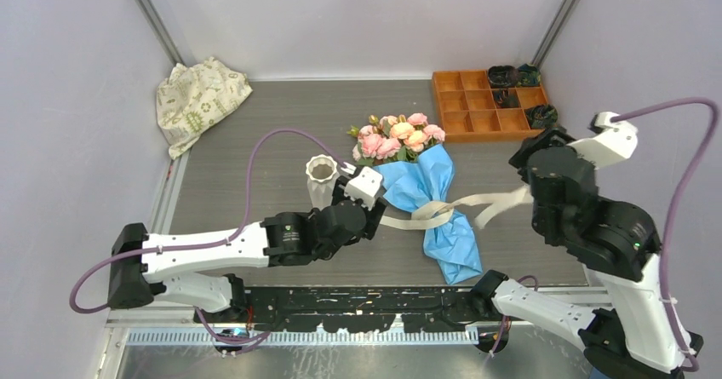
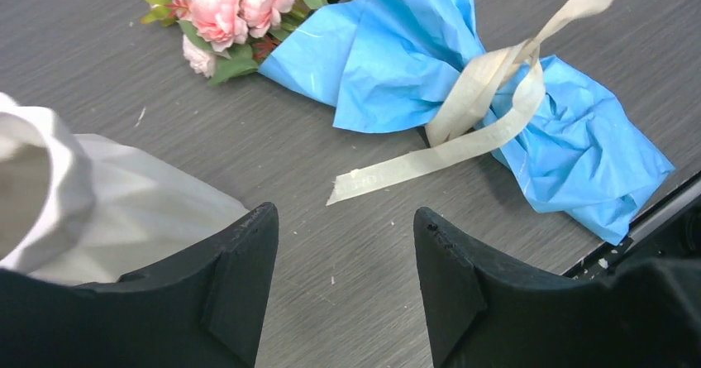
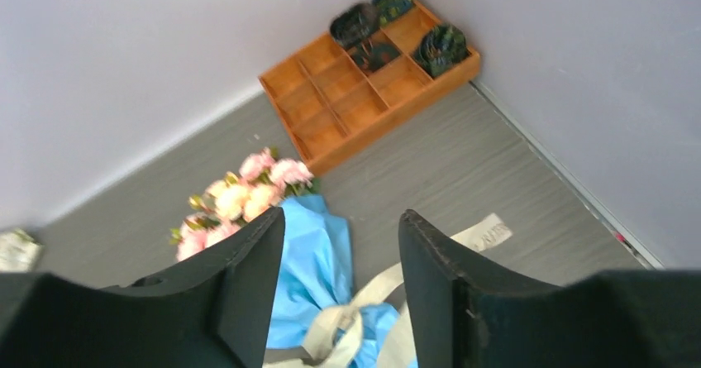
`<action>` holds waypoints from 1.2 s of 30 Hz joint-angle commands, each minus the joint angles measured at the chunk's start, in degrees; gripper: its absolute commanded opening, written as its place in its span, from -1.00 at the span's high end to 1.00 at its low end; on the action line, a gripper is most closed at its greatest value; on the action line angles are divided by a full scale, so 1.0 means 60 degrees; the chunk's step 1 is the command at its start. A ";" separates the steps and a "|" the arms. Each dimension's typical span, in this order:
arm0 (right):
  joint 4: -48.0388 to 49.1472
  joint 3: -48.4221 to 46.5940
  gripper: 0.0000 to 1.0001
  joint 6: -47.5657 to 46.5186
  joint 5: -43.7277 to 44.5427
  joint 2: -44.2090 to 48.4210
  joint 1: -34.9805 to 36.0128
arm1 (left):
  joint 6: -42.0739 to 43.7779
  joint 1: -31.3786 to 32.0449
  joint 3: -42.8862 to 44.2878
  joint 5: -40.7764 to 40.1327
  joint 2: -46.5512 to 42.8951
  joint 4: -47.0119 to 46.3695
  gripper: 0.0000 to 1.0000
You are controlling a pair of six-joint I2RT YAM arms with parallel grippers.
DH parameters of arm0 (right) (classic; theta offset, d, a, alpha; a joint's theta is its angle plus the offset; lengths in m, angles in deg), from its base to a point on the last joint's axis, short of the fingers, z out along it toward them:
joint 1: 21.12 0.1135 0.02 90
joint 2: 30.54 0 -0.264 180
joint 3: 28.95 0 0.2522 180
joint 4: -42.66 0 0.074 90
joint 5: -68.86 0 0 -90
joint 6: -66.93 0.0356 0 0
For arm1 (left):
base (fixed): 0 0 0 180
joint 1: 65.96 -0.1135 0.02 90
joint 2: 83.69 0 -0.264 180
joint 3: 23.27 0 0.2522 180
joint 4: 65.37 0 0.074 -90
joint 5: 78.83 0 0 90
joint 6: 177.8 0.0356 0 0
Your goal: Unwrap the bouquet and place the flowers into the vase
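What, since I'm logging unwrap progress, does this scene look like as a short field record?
bouquet: lying on the table, wrapped in blue paper
ribbon: looped round the paper's middle, tails trailing loose
flowers: heads poking out of the wrap
vase: upright, no flowers in it, left of the bouquet
left fingers: apart, nothing between them
right fingers: apart, nothing between them
tray: far right corner
cloth: far left corner
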 commanded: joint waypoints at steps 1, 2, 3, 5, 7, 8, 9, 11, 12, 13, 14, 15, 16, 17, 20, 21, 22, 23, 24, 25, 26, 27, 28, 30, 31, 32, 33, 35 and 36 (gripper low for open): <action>-0.0474 0.1080 -0.20 0.0993 -0.0484 -0.0287 0.0030 | 0.0100 -0.0019 0.0536 -0.0764 -0.0388 0.0607 -0.24; -0.0282 0.1435 -0.21 0.1010 -0.1052 -0.0384 0.0017 | 0.0102 -0.0023 0.0573 -0.0811 -0.0480 0.0691 -0.25; -0.0038 0.1870 -0.23 0.0998 -0.1656 -0.0527 0.0025 | 0.0109 -0.0020 0.0590 -0.0856 -0.0580 0.0752 -0.25; 0.0643 0.2808 -0.26 0.0947 -0.3366 -0.0932 0.0023 | 0.0135 -0.0023 0.0655 -0.1019 -0.0808 0.0869 -0.26; 0.1334 0.3755 -0.25 0.1126 -0.4940 -0.1475 0.0036 | 0.0202 -0.0023 0.0692 -0.1232 -0.1034 0.0998 -0.28; 0.1945 0.4271 -0.17 0.1162 -0.5623 -0.1795 0.0046 | 0.0246 -0.0020 0.0702 -0.1315 -0.1129 0.1042 -0.28; 0.2324 0.4740 -0.14 0.1299 -0.6065 -0.1983 0.0085 | 0.0283 -0.0029 0.0698 -0.1396 -0.1243 0.1069 -0.28; 0.3125 0.5516 -0.13 0.1385 -0.6571 -0.2238 0.0121 | 0.0310 -0.0029 0.0626 -0.1500 -0.1408 0.1123 -0.29; 0.3352 0.5754 -0.13 0.1374 -0.6612 -0.2377 0.0126 | 0.0298 -0.0030 0.0589 -0.1504 -0.1481 0.1141 -0.29; 0.3512 0.5896 -0.14 0.1316 -0.6588 -0.2572 0.0125 | 0.0273 -0.0028 0.0539 -0.1516 -0.1543 0.1166 -0.29; 0.3565 0.5937 -0.15 0.1232 -0.6539 -0.2809 0.0126 | 0.0231 -0.0026 0.0480 -0.1521 -0.1617 0.1165 -0.29; 0.3535 0.5915 -0.17 0.1170 -0.6386 -0.3080 0.0121 | 0.0180 -0.0021 0.0441 -0.1516 -0.1645 0.1165 -0.29; 0.3500 0.5874 -0.18 0.1085 -0.6285 -0.3387 0.0126 | 0.0154 -0.0023 0.0402 -0.1506 -0.1674 0.1161 -0.29; 0.3454 0.5834 -0.19 0.1036 -0.6101 -0.3645 0.0122 | 0.0134 -0.0033 0.0376 -0.1486 -0.1677 0.1152 -0.29; 0.3546 0.5943 -0.19 0.1010 -0.5863 -0.4285 0.0108 | 0.0102 -0.0017 0.0377 -0.1408 -0.1655 0.1174 -0.29; 0.3626 0.6004 -0.19 0.1001 -0.5844 -0.4457 0.0106 | 0.0089 -0.0023 0.0371 -0.1403 -0.1673 0.1170 -0.29; 0.3708 0.6057 -0.19 0.1011 -0.5825 -0.4599 0.0098 | 0.0065 -0.0020 0.0360 -0.1398 -0.1675 0.1175 -0.29; 0.3778 0.6108 -0.19 0.1050 -0.5777 -0.4736 0.0081 | 0.0059 -0.0033 0.0336 -0.1389 -0.1688 0.1161 -0.29; 0.3840 0.6156 -0.19 0.1056 -0.5722 -0.4863 0.0053 | 0.0051 -0.0029 0.0313 -0.1373 -0.1725 0.1139 -0.29; 0.3885 0.6190 -0.19 0.1056 -0.5599 -0.4961 0.0017 | 0.0042 -0.0021 0.0274 -0.1363 -0.1744 0.1125 -0.29; 0.3899 0.6207 -0.21 0.1057 -0.5476 -0.5056 -0.0045 | 0.0041 -0.0024 0.0258 -0.1360 -0.1787 0.1109 -0.29; 0.3958 0.6210 -0.23 0.1020 -0.5424 -0.5136 -0.0155 | 0.0041 -0.0024 0.0227 -0.1367 -0.1825 0.1112 -0.29; 0.4013 0.6218 -0.24 0.0949 -0.5421 -0.5182 -0.0300 | 0.0041 -0.0028 0.0204 -0.1368 -0.1854 0.1102 -0.29; 0.4117 0.6218 -0.25 0.0792 -0.5465 -0.5241 -0.0706 | 0.0041 -0.0019 0.0149 -0.1402 -0.1936 0.1115 -0.29; 0.4133 0.6201 -0.26 0.0696 -0.5518 -0.5272 -0.0933 | 0.0041 -0.0014 0.0101 -0.1418 -0.1979 0.1117 -0.29; 0.4203 0.6204 -0.27 0.0565 -0.5583 -0.5292 -0.1169 | 0.0032 -0.0032 0.0064 -0.1430 -0.2029 0.1119 -0.29; 0.4296 0.6223 -0.28 0.0431 -0.5659 -0.5304 -0.1346 | 0.0007 -0.0034 0.0017 -0.1451 -0.2082 0.1119 -0.29; 0.4438 0.6228 -0.28 0.0240 -0.5847 -0.5395 -0.1652 | -0.0039 -0.0016 -0.0078 -0.1487 -0.2214 0.1120 -0.29; 0.4507 0.6215 -0.28 0.0169 -0.5945 -0.5483 -0.1738 | -0.0059 -0.0028 -0.0138 -0.1504 -0.2270 0.1106 -0.29</action>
